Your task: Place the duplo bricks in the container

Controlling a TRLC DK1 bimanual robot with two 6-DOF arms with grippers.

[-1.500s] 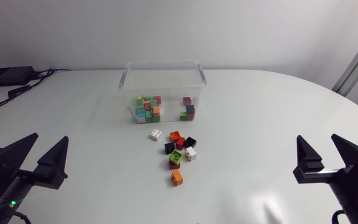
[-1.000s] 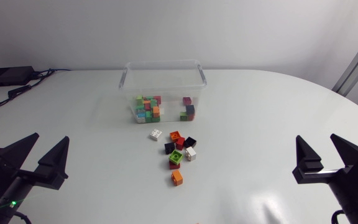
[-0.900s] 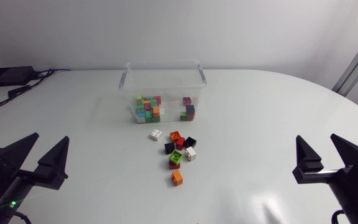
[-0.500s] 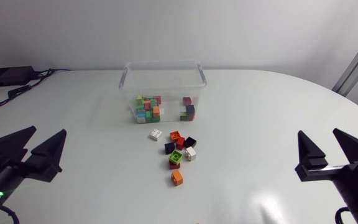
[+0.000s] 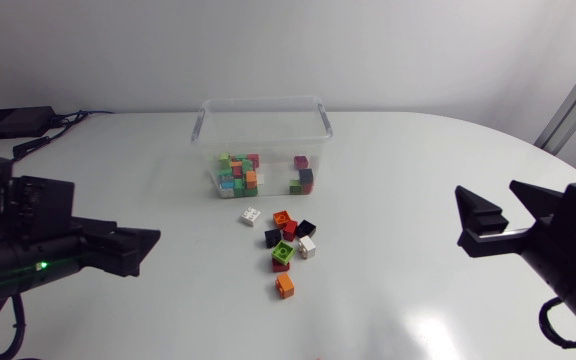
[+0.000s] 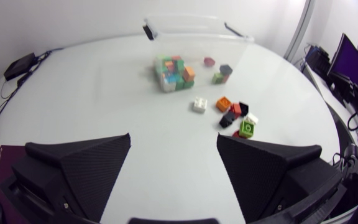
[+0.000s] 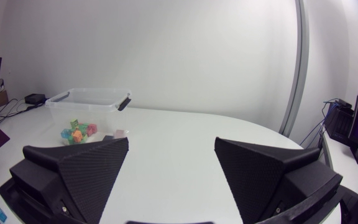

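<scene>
The loose duplo bricks [image 5: 288,243] lie in a small scatter on the white table [image 5: 418,150], just in front of the clear container [image 5: 208,130]. A white brick [image 5: 250,215] sits nearest the box, a green brick [image 5: 284,253] lies in the middle of the scatter, and an orange brick [image 5: 285,285] sits alone at the near end. Two heaps of sorted bricks [image 5: 238,172] already rest on the container floor.

I judge these to be light, rigid plastic blocks that will not give under the fingers. Their smooth walls may slip if I pinch them off-centre. The best hold should be across two opposite flat side faces, fingers coming down from above and clear of the studs. The orange brick and the white one stand apart from the rest, so either offers free sides. The ones packed around the green brick touch or nearly touch, and a wide finger could knock a neighbour.

My left gripper [image 6: 173,140] is empty with its fingers spread wide. It hangs well above the near left of the table, well apart from the bricks, and its wrist view looks toward the scatter and the box beyond. My right gripper [image 7: 171,142] is also empty and spread wide. It sits out by the table's right side, well apart from everything, and faces across toward the container.
</scene>
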